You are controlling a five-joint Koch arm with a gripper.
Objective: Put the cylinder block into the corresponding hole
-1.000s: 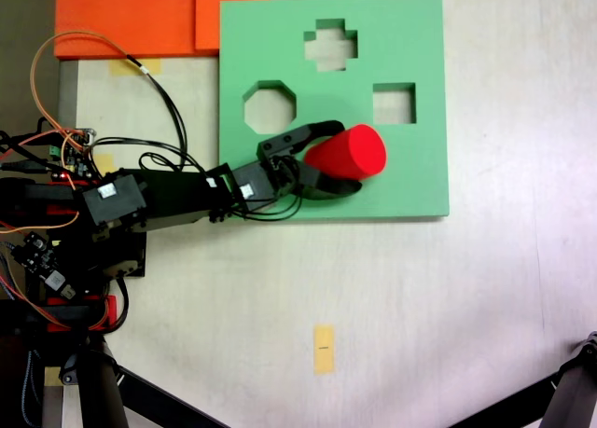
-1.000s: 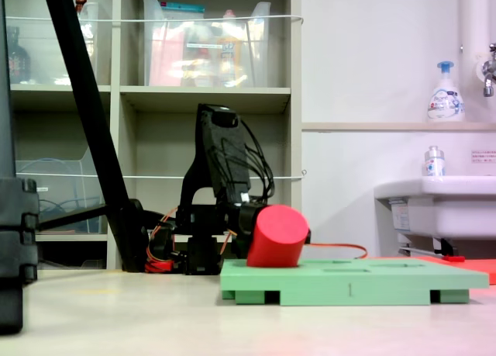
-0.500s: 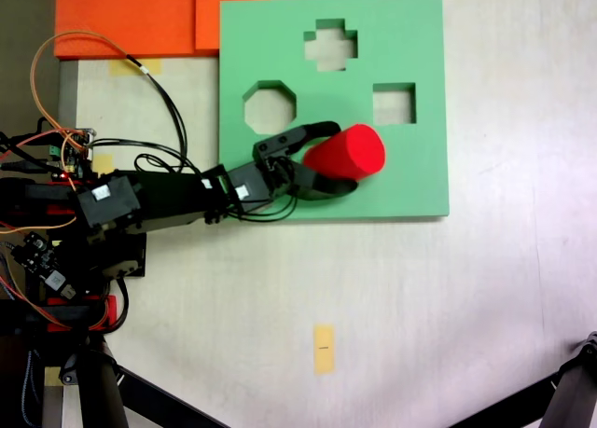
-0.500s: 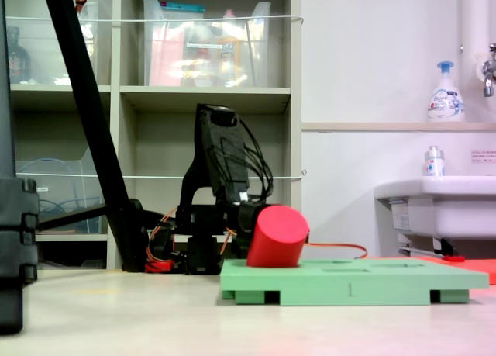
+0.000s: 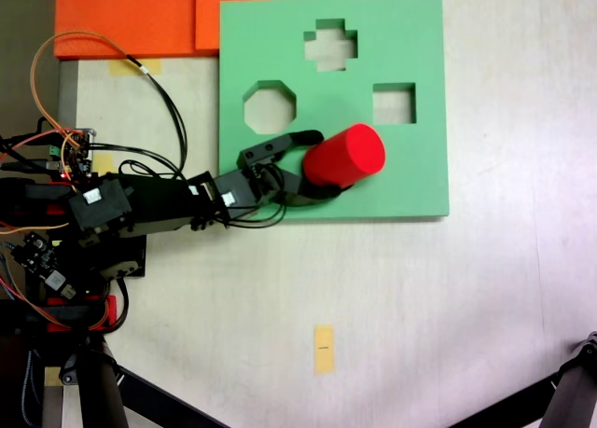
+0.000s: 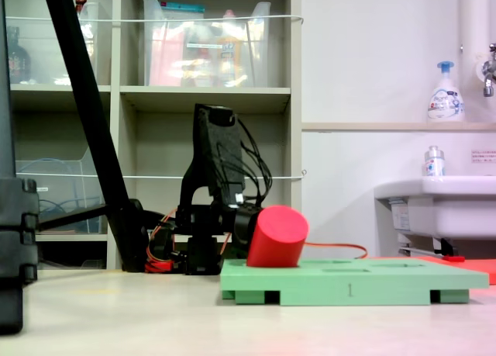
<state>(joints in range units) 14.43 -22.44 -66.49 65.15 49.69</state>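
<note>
The red cylinder block (image 5: 347,155) leans tilted on the lower middle of the green board (image 5: 420,36), its lower end resting at the board's surface (image 6: 349,278). The round hole is hidden beneath it. My gripper (image 5: 324,165) is open, one finger above and one below the block's left end, close to it. From the side, the cylinder block (image 6: 277,236) stands slanted in front of the black gripper (image 6: 242,224), which is partly hidden behind it.
The board also has an octagonal cutout (image 5: 270,108), a cross cutout (image 5: 330,45) and a square cutout (image 5: 394,103). Orange foam sheets (image 5: 140,18) lie at the top left. Loose cables and circuit boards (image 5: 56,158) crowd the arm's base. A yellow tape mark (image 5: 323,348) is below.
The arm has drawn back to the left by a short way. The red cylinder block stayed where it was on the board, still tilted.
</note>
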